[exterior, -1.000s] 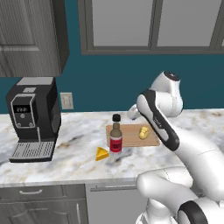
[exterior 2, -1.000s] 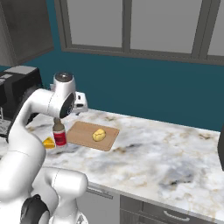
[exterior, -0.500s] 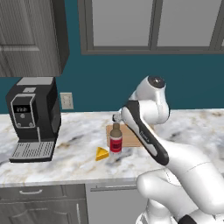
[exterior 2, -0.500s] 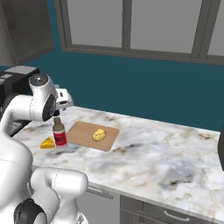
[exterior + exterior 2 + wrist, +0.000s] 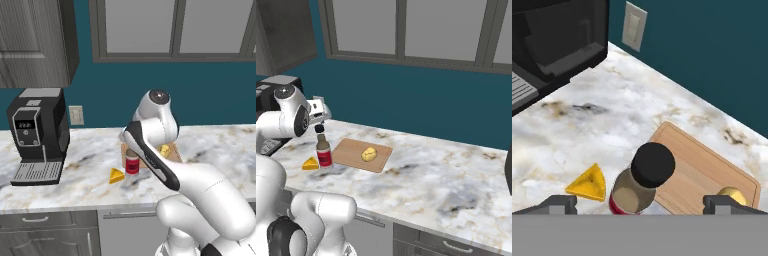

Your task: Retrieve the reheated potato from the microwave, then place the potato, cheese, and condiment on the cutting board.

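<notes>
The potato [image 5: 369,154] lies on the cutting board [image 5: 348,152], which sits toward the bench's [image 5: 446,182] back edge. The condiment bottle [image 5: 323,153] stands upright on the bench just off the board's corner, with the cheese wedge [image 5: 310,163] beside it nearer the front edge. The claw [image 5: 640,202] hangs spread wide above the bottle's cap, holding nothing. A coffee machine [image 5: 38,134] stands farther along the bench.

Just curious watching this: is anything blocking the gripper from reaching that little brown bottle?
Nothing visible does. The open gripper hangs right above the condiment, its fingertips either side of the black cap. The cheese lies beside the bottle, the potato on the cutting board.
</notes>
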Controlling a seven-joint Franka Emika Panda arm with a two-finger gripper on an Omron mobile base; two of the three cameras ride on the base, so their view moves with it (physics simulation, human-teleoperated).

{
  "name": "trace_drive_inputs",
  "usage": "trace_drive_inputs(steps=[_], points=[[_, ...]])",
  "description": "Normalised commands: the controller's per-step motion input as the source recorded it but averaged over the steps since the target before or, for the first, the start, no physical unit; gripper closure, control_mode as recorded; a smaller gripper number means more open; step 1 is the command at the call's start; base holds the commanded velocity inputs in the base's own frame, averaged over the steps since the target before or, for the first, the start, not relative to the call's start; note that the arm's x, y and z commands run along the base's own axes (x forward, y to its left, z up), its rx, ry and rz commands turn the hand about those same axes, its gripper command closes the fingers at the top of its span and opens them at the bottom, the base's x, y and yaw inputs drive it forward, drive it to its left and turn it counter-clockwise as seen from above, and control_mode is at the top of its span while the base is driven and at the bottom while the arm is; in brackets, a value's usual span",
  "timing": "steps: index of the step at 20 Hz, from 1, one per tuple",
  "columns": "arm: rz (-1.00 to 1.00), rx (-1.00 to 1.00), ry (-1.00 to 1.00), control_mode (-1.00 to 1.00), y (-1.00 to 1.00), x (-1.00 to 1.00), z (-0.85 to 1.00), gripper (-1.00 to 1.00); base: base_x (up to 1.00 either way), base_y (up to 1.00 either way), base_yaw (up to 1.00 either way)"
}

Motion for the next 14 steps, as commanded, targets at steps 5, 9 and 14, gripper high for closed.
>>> trace_drive_inputs(steps=[5, 9, 14], points=[[0.00, -0.09, 0.04, -1.00, 0.02, 0.16, 0.04, -1.00, 0.00, 0.00, 0.00], [0.00, -0.01, 0.12, -1.00, 0.00, 0.12, 0.02, -1.00, 0.00, 0.00, 0.00], [0.00, 0.00, 0.11, -1.00, 0.01, 0.16, -0.04, -1.00, 0.00, 0.00, 0.00]])
